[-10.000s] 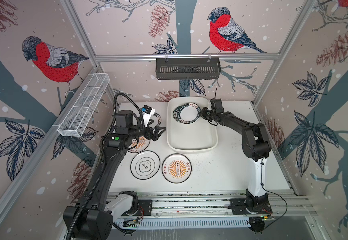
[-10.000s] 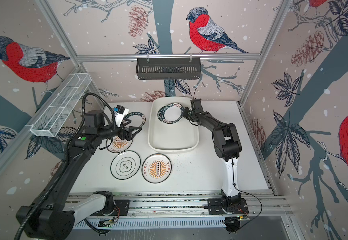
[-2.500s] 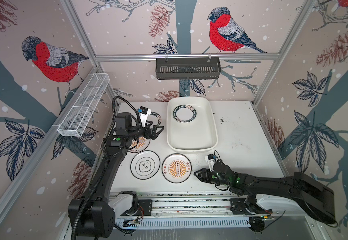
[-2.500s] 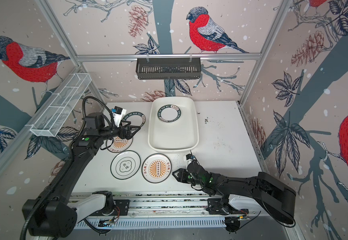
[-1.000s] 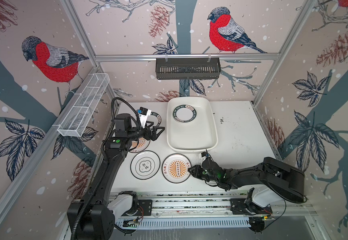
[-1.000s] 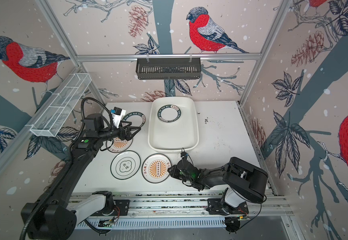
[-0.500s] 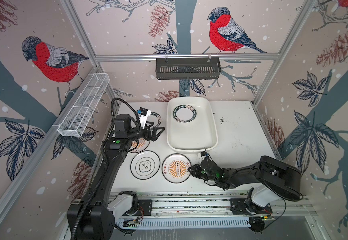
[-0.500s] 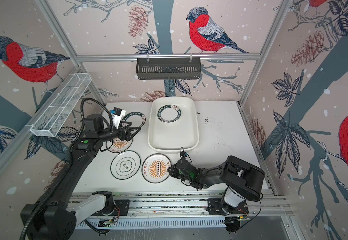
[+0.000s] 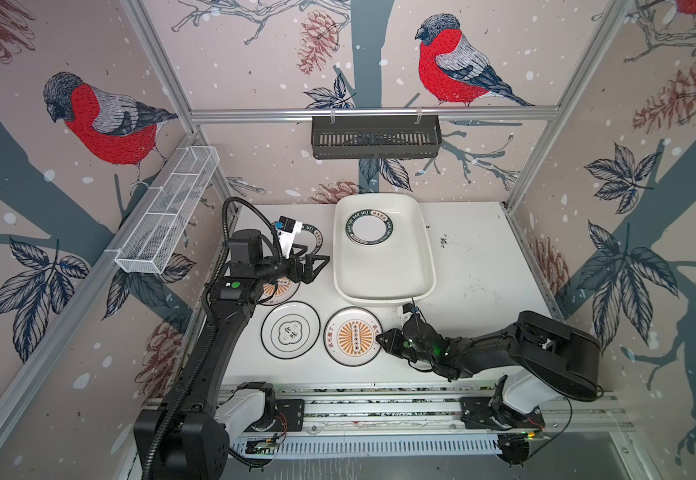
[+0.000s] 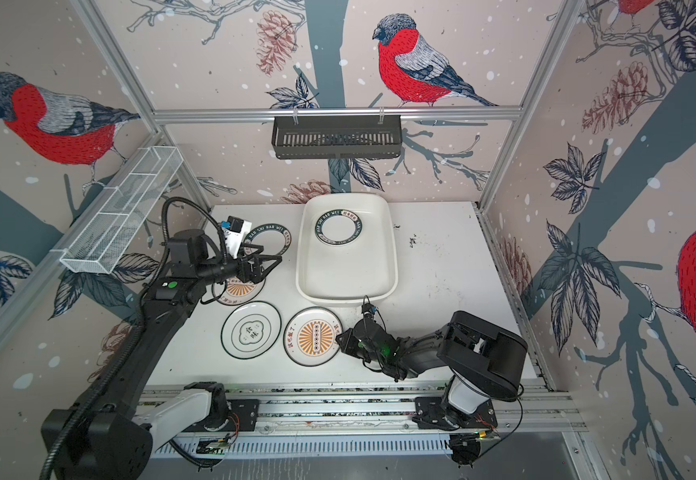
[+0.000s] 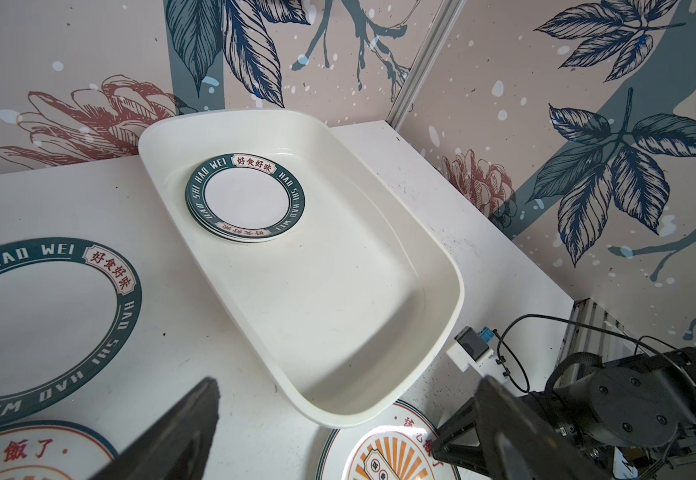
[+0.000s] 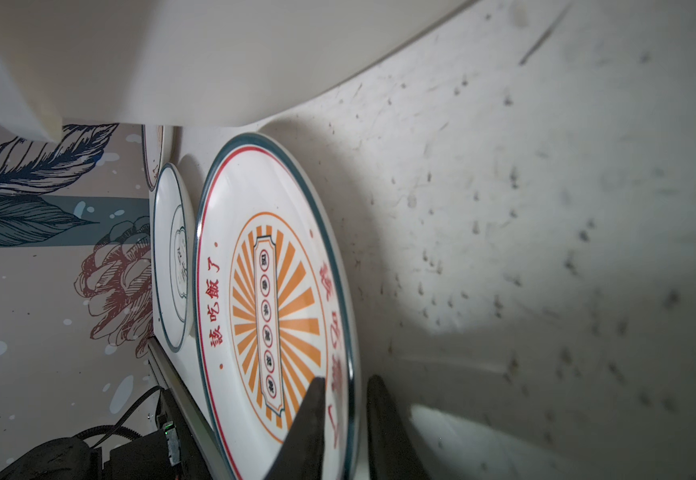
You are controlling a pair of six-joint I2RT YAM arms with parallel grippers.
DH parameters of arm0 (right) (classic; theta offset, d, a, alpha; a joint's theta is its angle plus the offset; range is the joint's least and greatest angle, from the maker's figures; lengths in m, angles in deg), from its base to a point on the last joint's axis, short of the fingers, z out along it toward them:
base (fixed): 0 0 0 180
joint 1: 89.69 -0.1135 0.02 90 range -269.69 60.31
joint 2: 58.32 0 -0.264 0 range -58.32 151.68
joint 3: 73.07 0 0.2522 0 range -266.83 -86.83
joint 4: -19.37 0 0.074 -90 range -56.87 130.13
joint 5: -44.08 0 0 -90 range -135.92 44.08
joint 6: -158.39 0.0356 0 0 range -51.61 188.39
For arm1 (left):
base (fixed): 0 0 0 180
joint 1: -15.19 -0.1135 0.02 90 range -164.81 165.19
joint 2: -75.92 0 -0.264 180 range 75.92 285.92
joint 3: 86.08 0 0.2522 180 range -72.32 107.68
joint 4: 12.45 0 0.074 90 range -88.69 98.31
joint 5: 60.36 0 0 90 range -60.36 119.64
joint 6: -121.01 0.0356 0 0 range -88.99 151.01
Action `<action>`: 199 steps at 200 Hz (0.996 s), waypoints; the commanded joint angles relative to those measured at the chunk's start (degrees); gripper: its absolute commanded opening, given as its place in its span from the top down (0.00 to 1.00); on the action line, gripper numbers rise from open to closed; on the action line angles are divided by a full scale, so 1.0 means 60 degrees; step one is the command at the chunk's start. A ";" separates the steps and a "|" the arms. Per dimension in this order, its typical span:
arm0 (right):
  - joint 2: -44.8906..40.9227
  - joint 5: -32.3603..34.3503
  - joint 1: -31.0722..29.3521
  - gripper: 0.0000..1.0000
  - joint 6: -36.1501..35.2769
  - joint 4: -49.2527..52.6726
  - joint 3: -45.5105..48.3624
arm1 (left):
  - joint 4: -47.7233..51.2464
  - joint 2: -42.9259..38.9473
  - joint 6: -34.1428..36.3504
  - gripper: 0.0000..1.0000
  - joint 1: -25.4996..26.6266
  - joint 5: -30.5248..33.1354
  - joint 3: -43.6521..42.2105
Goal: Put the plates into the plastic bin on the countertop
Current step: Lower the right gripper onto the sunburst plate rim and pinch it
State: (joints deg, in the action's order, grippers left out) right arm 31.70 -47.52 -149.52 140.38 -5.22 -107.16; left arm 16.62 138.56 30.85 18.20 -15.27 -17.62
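Note:
The white plastic bin [image 9: 429,266] sits at the back middle of the countertop [image 9: 475,266], with teal-rimmed plates [image 9: 369,228] stacked at its far end. An orange sunburst plate [image 9: 352,336] lies flat in front of the bin. My right gripper [image 9: 381,338] is closing on this plate's right rim; the right wrist view shows one finger over the face and one outside the edge [image 12: 346,380]. To its left lies the cloud-emblem plate [image 9: 290,330]. My left gripper [image 9: 317,266] hovers open left of the bin, partly covering another teal-rimmed plate [image 9: 317,239] and another orange plate [image 9: 280,291].
A black slatted basket [image 9: 375,137] hangs on the back wall and a white wire-mesh basket [image 9: 167,216] on the left wall. Patterned walls close three sides. The arms' base rail [image 9: 379,407] runs along the front edge.
My right gripper slid left to the front orange plate and its jaws are now closing on the rim. The left arm has held still with its jaws open.

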 commanded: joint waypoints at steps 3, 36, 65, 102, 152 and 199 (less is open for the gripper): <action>0.0129 -0.0025 0.0003 0.79 0.0105 -0.0071 -0.0034 | -0.0428 -0.0069 -0.0045 0.05 -0.0032 -0.0178 -0.0012; 0.0138 0.0017 0.0018 0.84 0.0121 -0.0011 -0.0038 | -0.0442 -0.0084 -0.0046 0.05 -0.0032 -0.0192 -0.0030; 0.0100 0.0039 0.0018 0.88 0.0146 0.0003 -0.0009 | -0.0464 -0.0112 -0.0061 0.05 -0.0024 -0.0206 -0.0043; 0.0021 0.0076 0.0027 0.92 0.0203 -0.0141 0.0116 | -0.0461 -0.0114 -0.0061 0.05 -0.0032 -0.0250 -0.0057; -0.0270 0.0094 0.0107 0.96 0.0218 -0.0220 0.0326 | -0.0472 -0.0112 -0.0061 0.05 -0.0032 -0.0206 -0.0056; -0.0679 -0.0047 0.0184 0.98 0.0245 -0.0420 0.0577 | -0.0472 -0.0099 -0.0086 0.05 -0.0021 -0.0192 -0.0034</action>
State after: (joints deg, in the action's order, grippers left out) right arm 28.75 -47.57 -148.54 141.95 -8.02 -104.26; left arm 16.56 138.05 29.93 18.20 -15.33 -17.91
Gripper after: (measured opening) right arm 0.078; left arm 0.953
